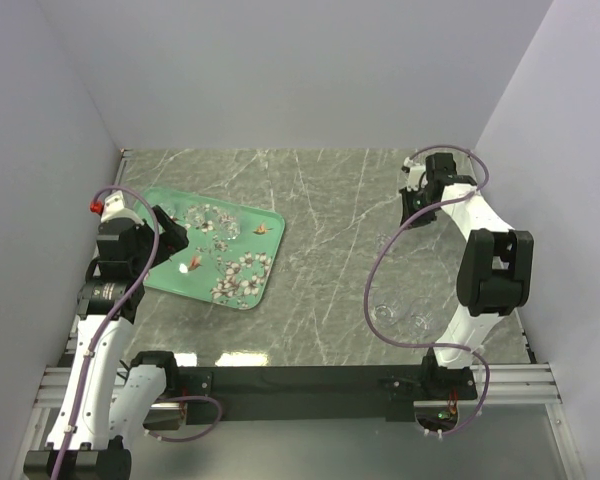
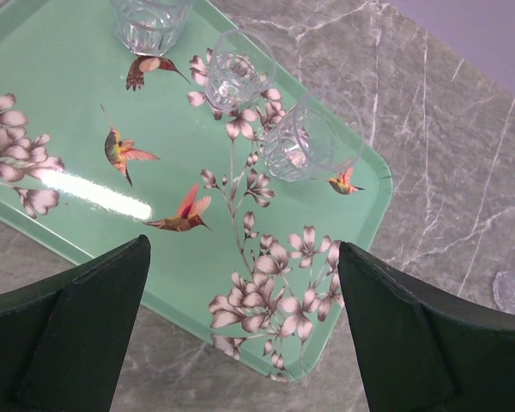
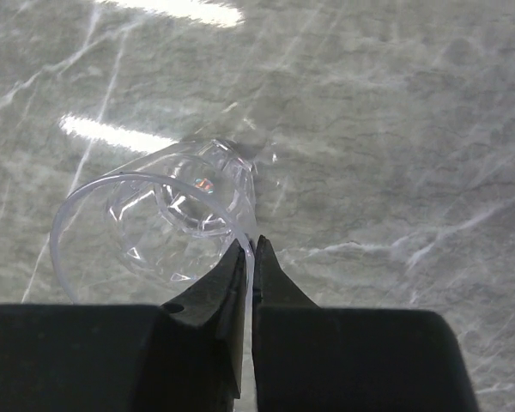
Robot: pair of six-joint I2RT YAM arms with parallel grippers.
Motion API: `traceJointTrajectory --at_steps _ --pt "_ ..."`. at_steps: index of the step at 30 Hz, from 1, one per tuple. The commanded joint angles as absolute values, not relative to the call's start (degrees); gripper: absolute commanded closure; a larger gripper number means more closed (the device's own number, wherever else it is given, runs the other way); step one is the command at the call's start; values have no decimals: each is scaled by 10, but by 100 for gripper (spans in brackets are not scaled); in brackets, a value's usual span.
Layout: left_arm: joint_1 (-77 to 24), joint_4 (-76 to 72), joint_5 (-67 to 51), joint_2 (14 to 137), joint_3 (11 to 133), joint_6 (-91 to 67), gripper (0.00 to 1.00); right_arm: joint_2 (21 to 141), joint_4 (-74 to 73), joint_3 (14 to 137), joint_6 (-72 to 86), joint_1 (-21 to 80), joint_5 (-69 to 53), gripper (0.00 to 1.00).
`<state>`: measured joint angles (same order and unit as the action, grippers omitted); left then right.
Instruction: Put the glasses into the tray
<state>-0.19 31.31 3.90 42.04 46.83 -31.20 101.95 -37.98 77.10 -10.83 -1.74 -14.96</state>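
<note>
The mint-green tray [image 1: 205, 285] lies at the left and fills the left wrist view [image 2: 69, 103]. Three clear glasses stand in it near its far edge: one [image 2: 150, 21], a second [image 2: 234, 73] and a third [image 2: 309, 142]. My left gripper [image 2: 245, 318] is open and empty, hovering above the tray's left side. My right gripper [image 3: 251, 249] is shut on the rim of a clear glass [image 3: 167, 219] and holds it tilted above the table. This gripper is at the far right in the top view [image 1: 412, 215]. Two more glasses [image 1: 383, 313] [image 1: 417, 322] stand on the table at the near right.
The grey marble table [image 1: 320, 220] is walled in by pale panels on the left, back and right. The right arm's black elbow [image 1: 492, 270] rises beside the two loose glasses. A black rail [image 1: 300, 380] runs along the near edge.
</note>
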Motion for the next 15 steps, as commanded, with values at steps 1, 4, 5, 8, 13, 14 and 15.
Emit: traceJointTrajectory --at_steps 1,4,5,8,13,14,15 --pt "-1 306 34 408 464 -322 3 1007 -403 824 -154 -12 -219 100" --pt "-1 308 33 405 464 -323 3 1005 -417 848 -171 -3 -262 100" --pt "-1 308 33 404 463 -324 3 1005 -418 859 -174 -3 -268 100" --pt "-1 312 33 398 461 -328 3 1012 -431 883 -182 37 -278 100" --pt "-1 321 32 382 456 -335 3 1035 -447 922 -190 98 -279 100" --pt "-1 322 32 381 455 -336 3 1041 -453 938 -194 122 -279 100" --pt "-1 323 32 375 454 -338 3 1045 -455 946 -196 133 -279 100"
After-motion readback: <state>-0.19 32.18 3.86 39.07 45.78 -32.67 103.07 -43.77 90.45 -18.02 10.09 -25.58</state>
